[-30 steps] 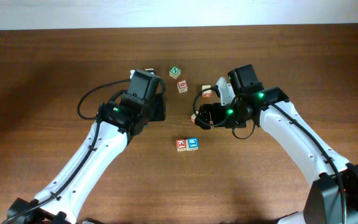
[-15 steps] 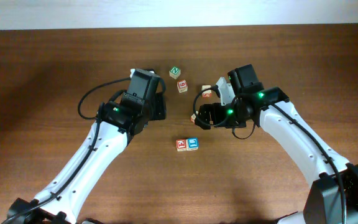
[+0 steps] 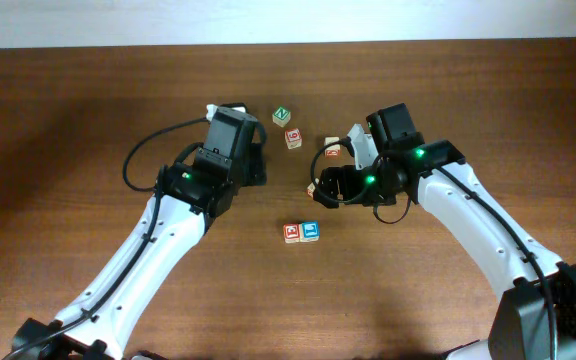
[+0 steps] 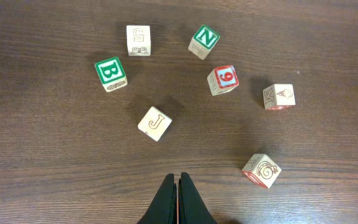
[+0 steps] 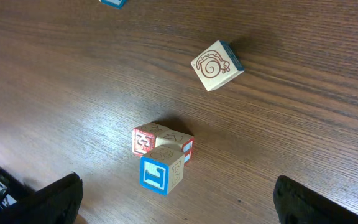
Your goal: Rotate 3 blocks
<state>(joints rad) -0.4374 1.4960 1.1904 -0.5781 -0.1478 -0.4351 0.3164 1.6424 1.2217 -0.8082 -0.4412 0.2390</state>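
Blocks well inside table edges

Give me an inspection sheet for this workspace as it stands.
Surface: dark wood-grain table.
Job's things: seven blocks lie ahead of the left gripper, among them green B, green N, red 9 and J. A red block and a blue block touch below the right gripper.
Clutter: nothing seen.
Grippers: left shut, empty; right open, empty.
Cables: black cable loops beside the left arm.
Surroundings: pale strip along the table's far edge.
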